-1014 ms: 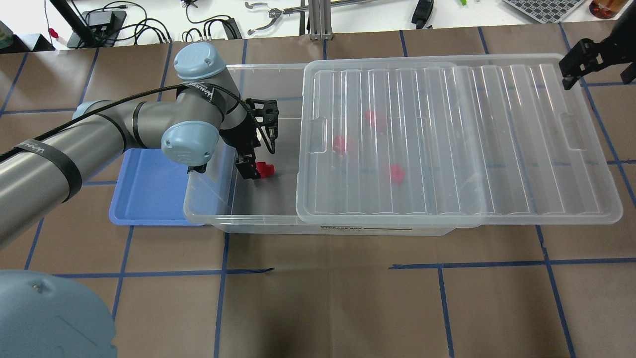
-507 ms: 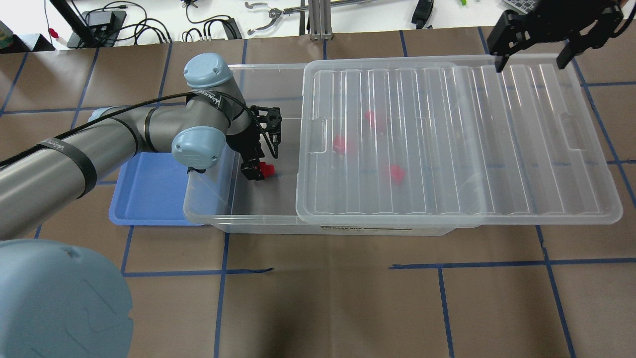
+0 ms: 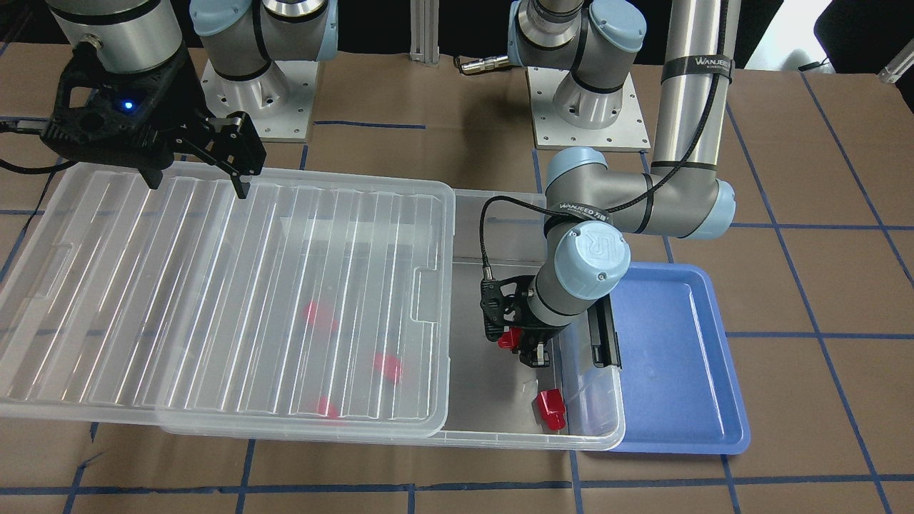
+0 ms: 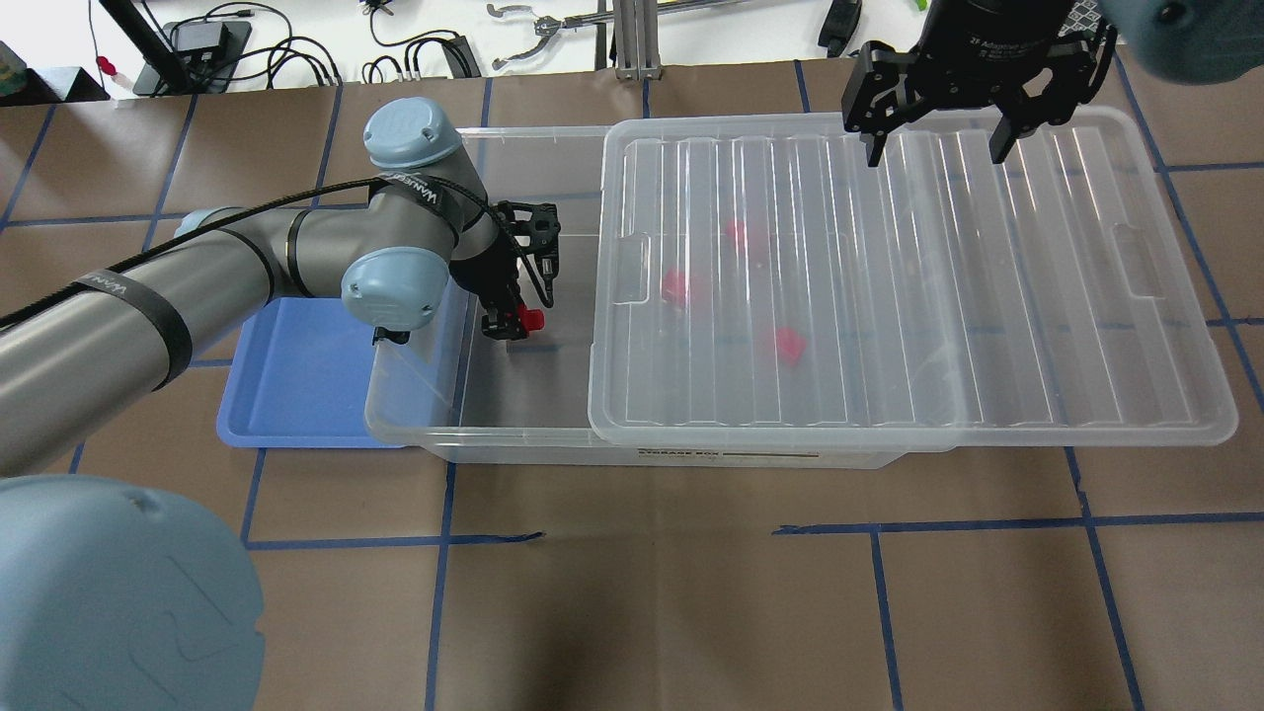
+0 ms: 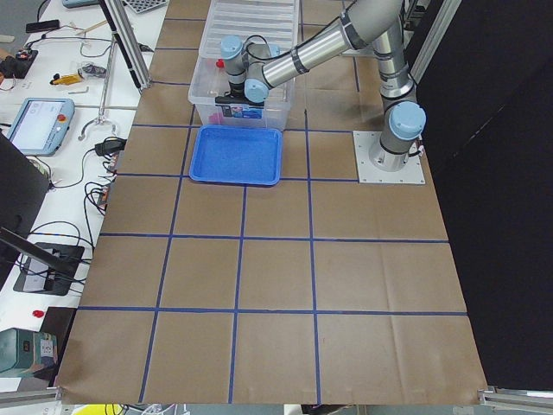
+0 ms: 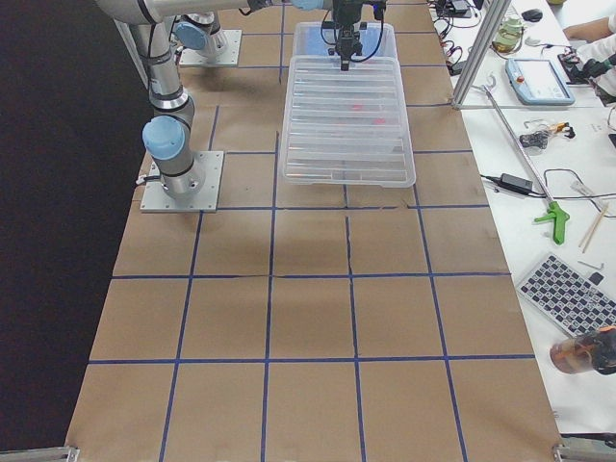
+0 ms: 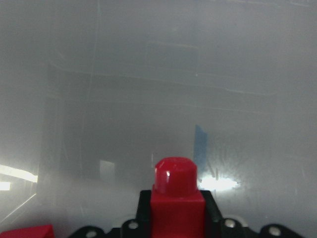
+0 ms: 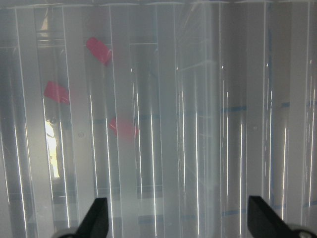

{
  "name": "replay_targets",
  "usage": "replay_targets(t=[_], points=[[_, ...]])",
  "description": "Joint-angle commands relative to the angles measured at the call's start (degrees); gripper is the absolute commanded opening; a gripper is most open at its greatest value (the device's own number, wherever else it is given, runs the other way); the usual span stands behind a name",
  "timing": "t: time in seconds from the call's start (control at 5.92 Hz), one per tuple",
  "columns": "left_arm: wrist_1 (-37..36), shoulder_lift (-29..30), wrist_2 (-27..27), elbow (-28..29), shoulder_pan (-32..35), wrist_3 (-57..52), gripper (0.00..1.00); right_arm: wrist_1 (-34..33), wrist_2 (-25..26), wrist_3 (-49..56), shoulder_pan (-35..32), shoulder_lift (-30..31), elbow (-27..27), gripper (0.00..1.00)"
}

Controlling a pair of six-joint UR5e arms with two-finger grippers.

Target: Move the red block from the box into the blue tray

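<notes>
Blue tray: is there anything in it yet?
Empty: the blue tray shows a bare floor; the red block is held by the left gripper over the box.

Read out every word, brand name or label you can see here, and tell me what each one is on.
"WANJEED": black strap on the left arm.
"STORAGE BOX": label on the front wall of the large clear plastic box; the print beside it is too small to read.
"2F Adaptive": body of the right gripper; the words after it are blurred.
</notes>
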State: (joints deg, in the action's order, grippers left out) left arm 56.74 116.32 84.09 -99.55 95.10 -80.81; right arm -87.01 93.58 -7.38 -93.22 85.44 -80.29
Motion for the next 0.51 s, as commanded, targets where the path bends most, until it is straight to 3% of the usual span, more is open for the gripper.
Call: replay_targets(t=[0.0, 0.34], points=[[1.87, -5.36, -0.58, 0.59, 0.09, 3.44, 0.14, 3.48, -2.33, 0.52, 0.48, -0.45, 1.10, 1.00], [9.75, -13.18, -0.50, 1.98, -1.05, 3.73, 0.12, 4.30, -2.26, 4.79, 2.50, -0.45, 1.02, 1.00]])
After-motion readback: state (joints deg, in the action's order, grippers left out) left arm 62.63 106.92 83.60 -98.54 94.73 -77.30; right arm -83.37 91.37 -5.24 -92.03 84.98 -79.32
